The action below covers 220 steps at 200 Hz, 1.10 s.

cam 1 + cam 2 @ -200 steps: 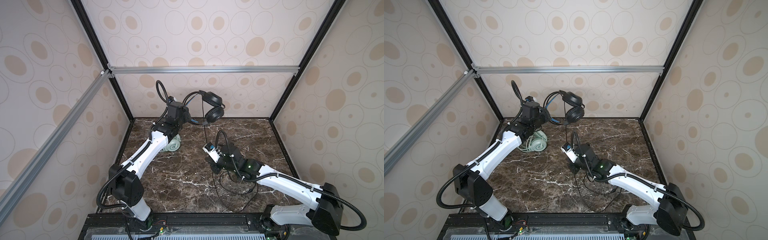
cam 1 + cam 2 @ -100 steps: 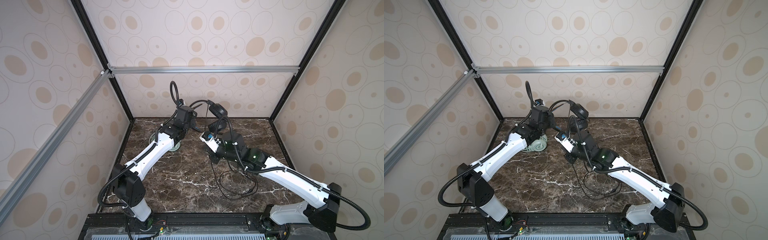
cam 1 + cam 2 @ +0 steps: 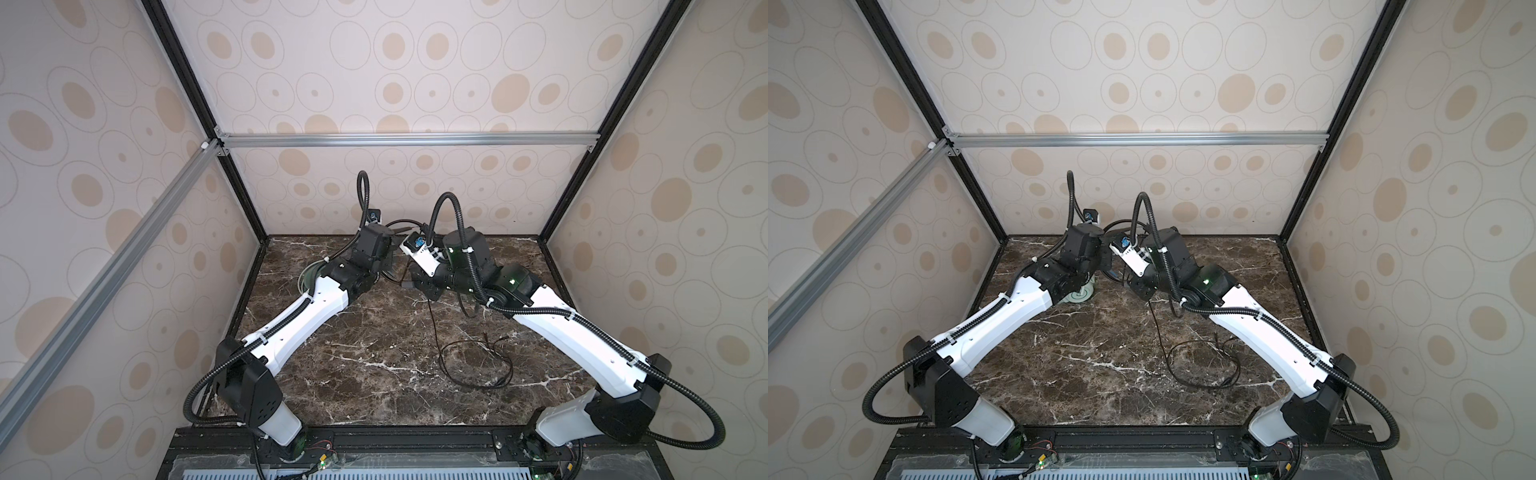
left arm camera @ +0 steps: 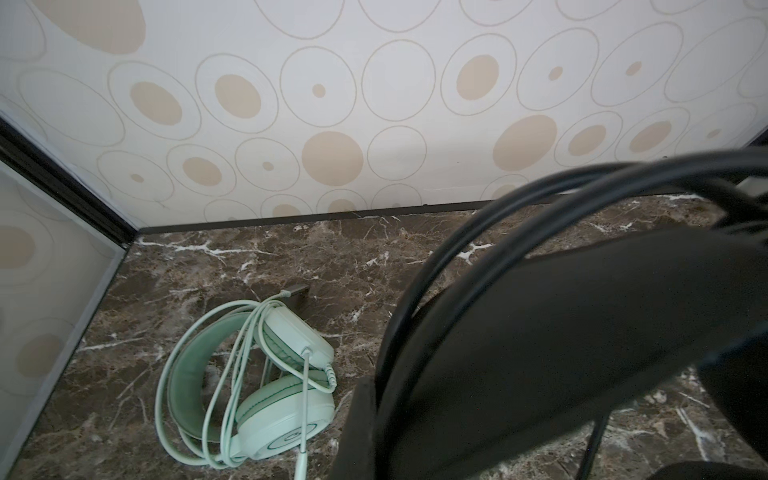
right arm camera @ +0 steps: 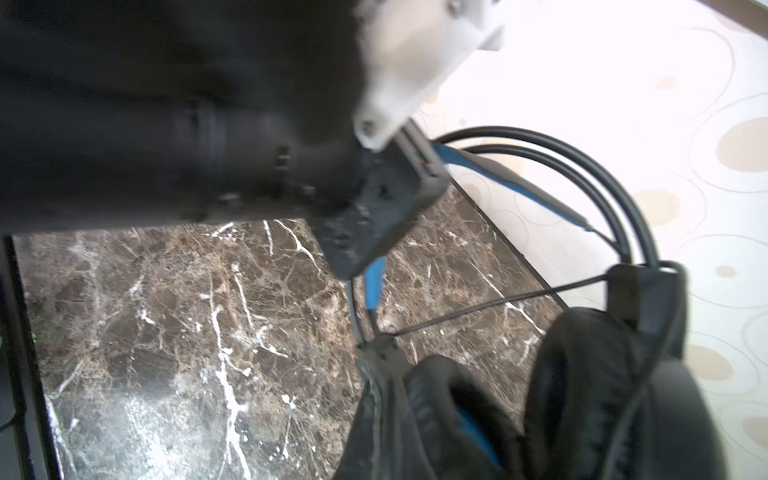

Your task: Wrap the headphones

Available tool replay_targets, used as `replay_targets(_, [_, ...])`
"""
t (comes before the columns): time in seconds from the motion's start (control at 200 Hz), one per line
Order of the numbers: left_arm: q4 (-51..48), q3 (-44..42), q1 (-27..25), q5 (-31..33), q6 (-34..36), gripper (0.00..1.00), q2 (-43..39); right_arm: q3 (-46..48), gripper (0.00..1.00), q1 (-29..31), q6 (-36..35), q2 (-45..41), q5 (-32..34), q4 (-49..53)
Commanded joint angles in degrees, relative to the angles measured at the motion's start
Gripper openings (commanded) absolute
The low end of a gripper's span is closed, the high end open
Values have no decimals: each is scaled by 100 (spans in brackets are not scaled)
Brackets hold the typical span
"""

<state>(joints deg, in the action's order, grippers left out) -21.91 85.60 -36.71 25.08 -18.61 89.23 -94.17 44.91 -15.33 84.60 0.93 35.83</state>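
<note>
2 nr rear wall (image 4: pixel 374 124): mint headset (image 4: pixel 282 419), blk headset (image 5: pixel 582 395).

One headset (image 4: pixel 286 415) on table (image 3: pixel 353 374) back left, cable (image 3: pixel 478 386) looped front right

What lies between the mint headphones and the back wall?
Left wrist view: only the mint headphones' own plug, on otherwise bare marble.
</note>
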Motion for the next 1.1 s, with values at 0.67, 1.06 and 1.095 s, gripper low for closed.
replay_targets(0.67, [-60,-209,-208,583,2186,0,-626,-1418,0,17,-1199,286,1250,1559])
replay_targets(1.06, [-8,-417,-294,17,2529,0,-839,-1604,0,5,-1419,325,2109,1515])
replay_targets(1.095, [-8,-424,-299,-11,2511,0,-849,-1609,0,1,-1427,324,2182,1533])
